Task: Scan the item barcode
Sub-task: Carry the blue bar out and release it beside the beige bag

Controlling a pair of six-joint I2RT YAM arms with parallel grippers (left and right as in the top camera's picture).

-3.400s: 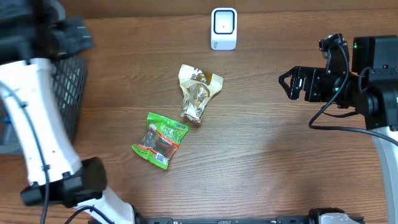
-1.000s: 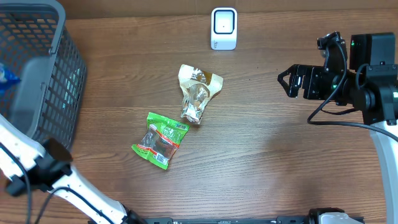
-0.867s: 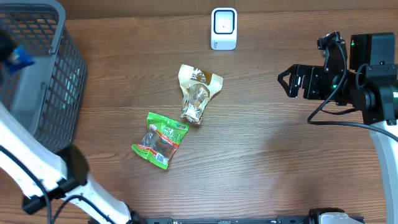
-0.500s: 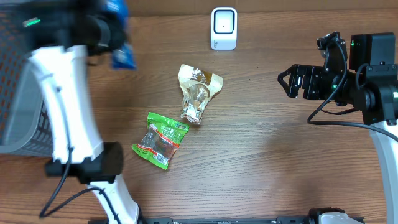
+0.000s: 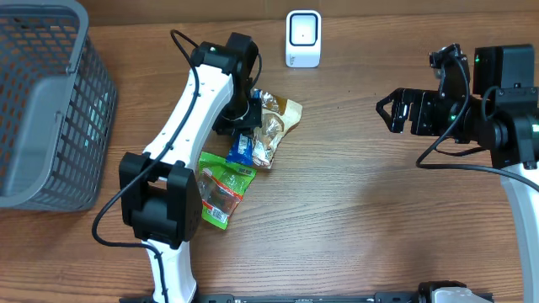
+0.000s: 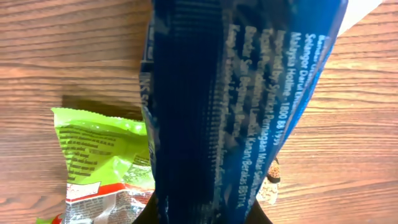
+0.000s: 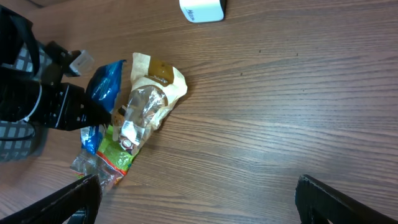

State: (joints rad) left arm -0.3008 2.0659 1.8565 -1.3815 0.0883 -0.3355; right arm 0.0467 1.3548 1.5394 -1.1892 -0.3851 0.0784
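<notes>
Grey mesh basket (image 5: 50, 101) sits at the left edge of the wood surface (image 5: 354, 219), partly cut off by the frame. Left claw (image 5: 237, 133) is clamped on a blue packet (image 5: 240, 150), held over the spot where the green packet (image 5: 221, 189) and the cream-and-clear packet (image 5: 271, 126) lie side by side. White scanner (image 5: 303, 38) stands at the far edge, apart from the blue packet.

Left wrist view: blue packet fills the middle of the frame, with small white print running sideways. "Selangor", "Malaysia" and a phone line starting "1 800 88" are readable; the rest is too small. Green packet print is not legible.

Right claw (image 5: 386, 116) hangs at the right side, jaws spread wide, nothing between them.

Half a second ago the left arm was up by the basket corner with the blue packet; it has swung in to mid-surface. Green packet, cream-and-clear packet, scanner and right arm are unchanged.

Bare wood runs from the packets across to the right claw.
</notes>
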